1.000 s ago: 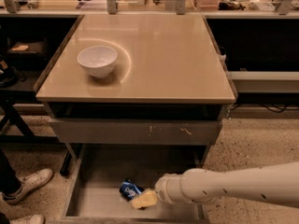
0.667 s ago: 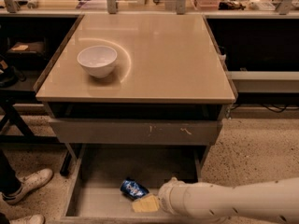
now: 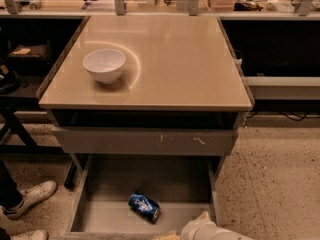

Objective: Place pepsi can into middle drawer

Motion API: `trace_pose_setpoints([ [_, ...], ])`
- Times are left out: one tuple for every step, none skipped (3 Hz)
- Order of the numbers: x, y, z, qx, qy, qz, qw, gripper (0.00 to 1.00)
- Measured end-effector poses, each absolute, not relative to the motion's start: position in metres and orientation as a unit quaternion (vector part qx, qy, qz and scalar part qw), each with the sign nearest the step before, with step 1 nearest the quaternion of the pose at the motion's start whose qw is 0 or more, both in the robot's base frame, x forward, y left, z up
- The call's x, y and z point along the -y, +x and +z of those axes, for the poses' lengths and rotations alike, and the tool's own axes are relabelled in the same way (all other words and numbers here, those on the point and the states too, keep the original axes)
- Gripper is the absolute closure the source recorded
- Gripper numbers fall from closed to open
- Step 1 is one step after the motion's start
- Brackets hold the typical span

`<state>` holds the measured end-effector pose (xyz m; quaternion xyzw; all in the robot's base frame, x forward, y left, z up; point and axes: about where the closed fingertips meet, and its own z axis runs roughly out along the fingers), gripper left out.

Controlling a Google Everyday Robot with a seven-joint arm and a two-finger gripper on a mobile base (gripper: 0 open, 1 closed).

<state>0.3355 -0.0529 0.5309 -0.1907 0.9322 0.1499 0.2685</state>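
Observation:
The pepsi can (image 3: 144, 206), dark blue and dented, lies on its side on the floor of the open grey middle drawer (image 3: 150, 179), near its front centre. Nothing is touching it. My gripper (image 3: 192, 230) is at the bottom edge of the camera view, at the drawer's front right, a short way right of and below the can. Only its upper part shows, with the white arm behind it cut off by the frame.
A white bowl (image 3: 104, 65) stands on the beige tabletop (image 3: 170, 59) at the left. The drawer front with pale scratch marks (image 3: 145, 141) is shut above the open drawer. A person's white shoes (image 3: 30, 196) are on the floor at the left.
My arm has pulled back toward the bottom edge, away from the can. The can stays lying in the drawer in about the same place.

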Motion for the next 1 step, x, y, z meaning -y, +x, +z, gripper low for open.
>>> trace_pose_setpoints([
  [0.0556, 0.3345, 0.5307, -0.933, -0.189, 0.148, 0.268, 0.00],
])
